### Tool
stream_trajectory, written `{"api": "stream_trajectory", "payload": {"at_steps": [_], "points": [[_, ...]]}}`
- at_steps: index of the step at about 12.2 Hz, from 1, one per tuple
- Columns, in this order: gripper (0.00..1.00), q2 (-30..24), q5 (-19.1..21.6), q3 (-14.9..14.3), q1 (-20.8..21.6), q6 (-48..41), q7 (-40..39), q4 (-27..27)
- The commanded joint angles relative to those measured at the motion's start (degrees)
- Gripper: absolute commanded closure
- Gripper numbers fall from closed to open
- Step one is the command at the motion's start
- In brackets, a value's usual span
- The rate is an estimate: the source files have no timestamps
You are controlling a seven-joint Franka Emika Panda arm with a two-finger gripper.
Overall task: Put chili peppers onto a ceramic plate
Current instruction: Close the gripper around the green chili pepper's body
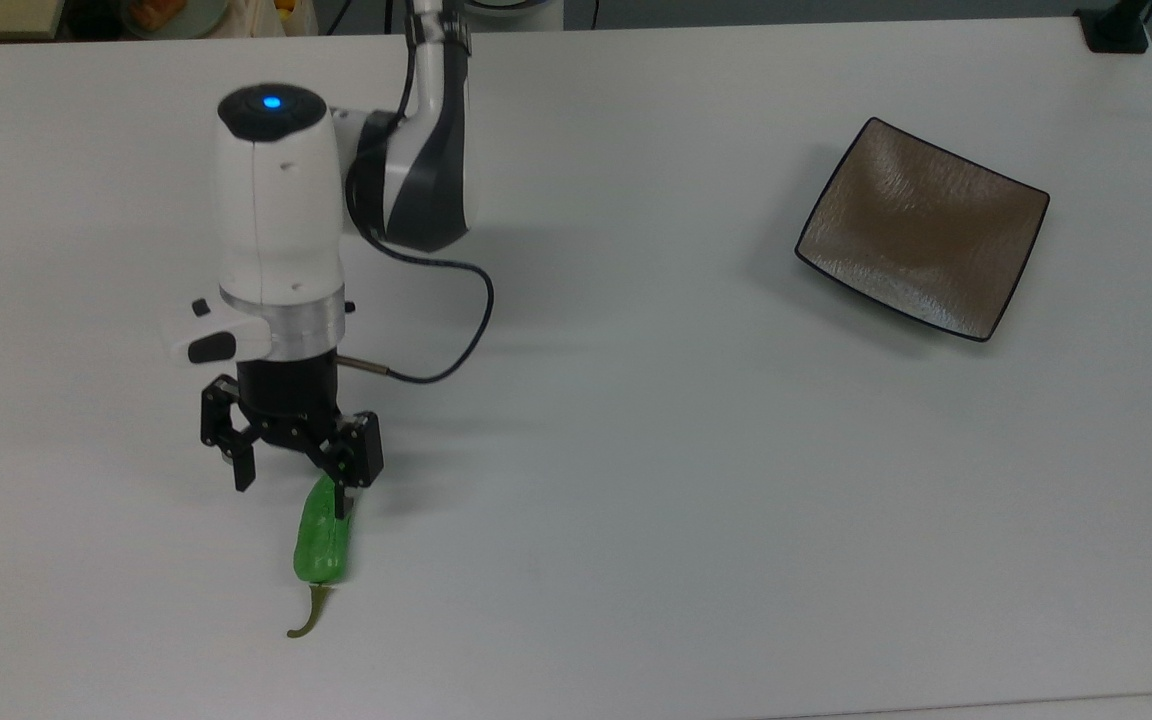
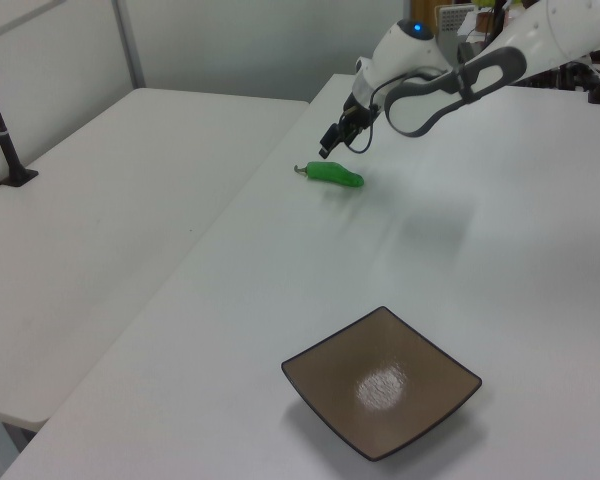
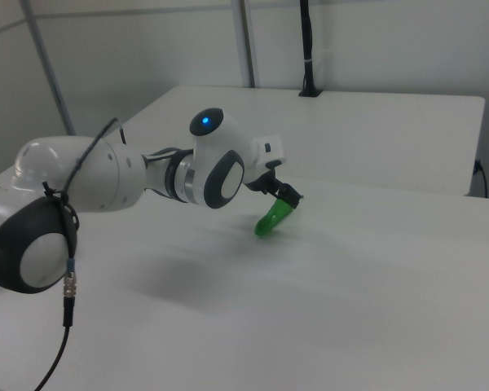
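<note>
The green chili pepper (image 1: 324,540) lies flat on the white table, its olive stem pointing toward the top view's bottom edge. My gripper (image 1: 291,497) is open and hangs just over the pepper's blunt far end. One finger overlaps that tip in the top view and the other stands off to the top view's left. The left view shows the gripper (image 2: 334,146) a little above the pepper (image 2: 335,174), not touching it. In the right view the gripper (image 3: 286,195) sits over the pepper (image 3: 271,220). The square brown ceramic plate (image 1: 921,228) is bare at the top view's right, also near the left view's bottom (image 2: 380,382).
A black cable (image 1: 456,350) loops from my wrist over the table. A black clamp base (image 1: 1116,30) sits at the top view's upper right corner. A second white table (image 2: 110,200) with a black pole (image 2: 0,125) stands on the left view's left.
</note>
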Motion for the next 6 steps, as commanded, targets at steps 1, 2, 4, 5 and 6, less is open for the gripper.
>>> {"api": "stream_trajectory", "payload": {"at_steps": [1,2,4,5,6], "points": [[0.0,5.4,-1.1,0.0,0.5,0.9,3.5,5.5],[0.0,6.0,-1.1,0.3,0.5,2.4,3.6,5.4],[0.01,6.6,-1.2,0.5,1.0,2.7,5.5,5.4],[0.28,6.6,-1.1,0.6,1.3,2.7,5.9,5.4],[0.46,6.6,-1.1,0.7,1.3,2.7,5.9,5.3]]}}
